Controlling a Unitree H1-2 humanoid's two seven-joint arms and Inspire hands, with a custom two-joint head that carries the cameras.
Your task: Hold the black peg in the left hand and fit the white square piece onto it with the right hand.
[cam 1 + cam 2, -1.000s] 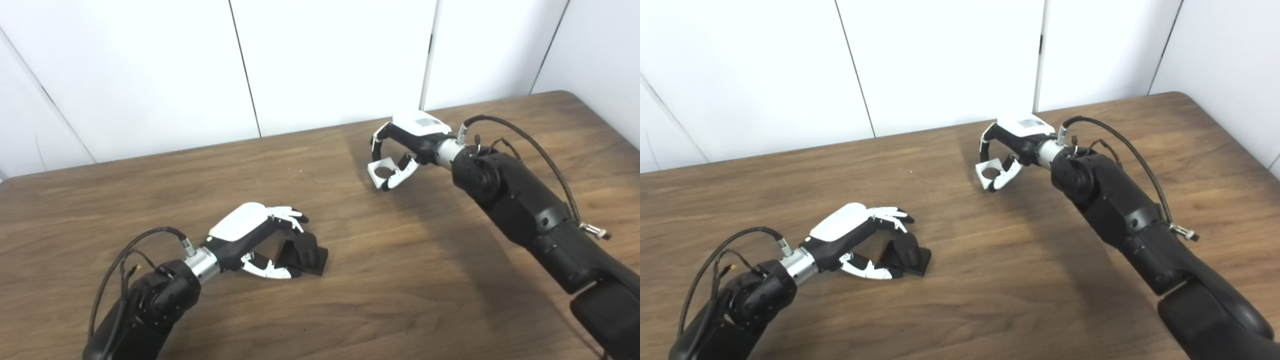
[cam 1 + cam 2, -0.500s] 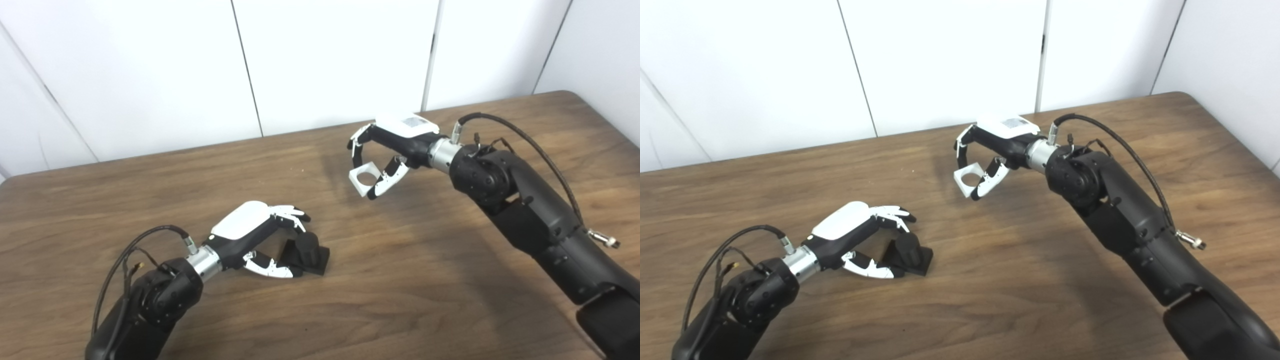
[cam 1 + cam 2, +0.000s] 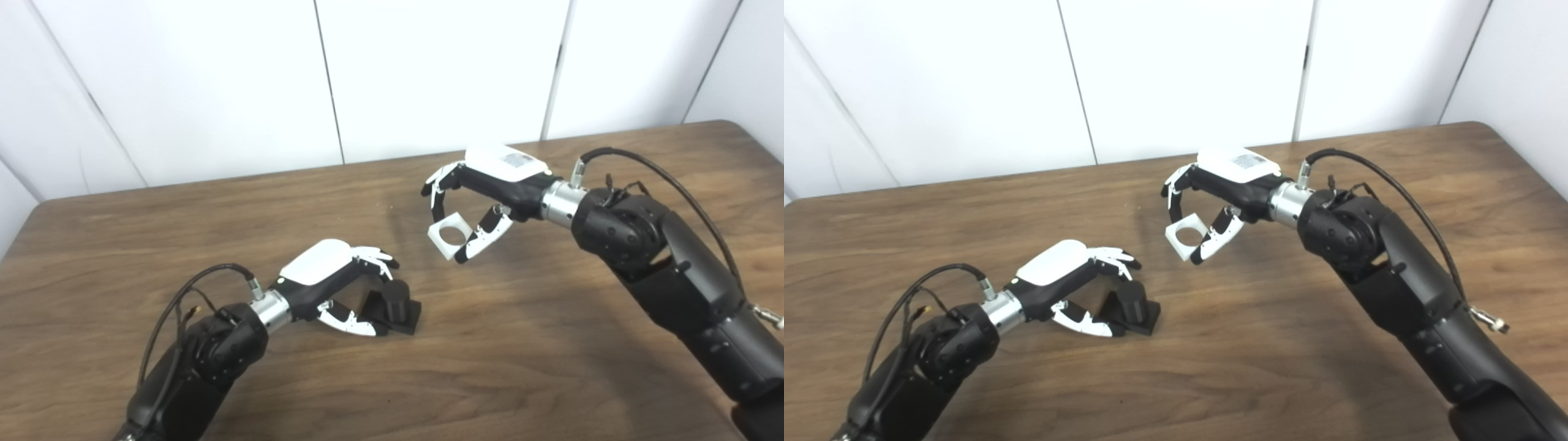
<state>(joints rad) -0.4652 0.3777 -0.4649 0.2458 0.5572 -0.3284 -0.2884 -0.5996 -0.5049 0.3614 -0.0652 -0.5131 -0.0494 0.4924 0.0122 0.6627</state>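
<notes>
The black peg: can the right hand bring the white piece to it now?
Probably yes. The right hand holds the white piece above bare table, and the black peg stands uncovered on top beside the left hand.

**Hidden and cut off**

The near side of the black peg's square base [image 3: 401, 313] sits behind the left hand's [image 3: 334, 285] thumb. Whether its fingers actually touch the peg cannot be told. Both dark robot arms run off the bottom edge.
</notes>
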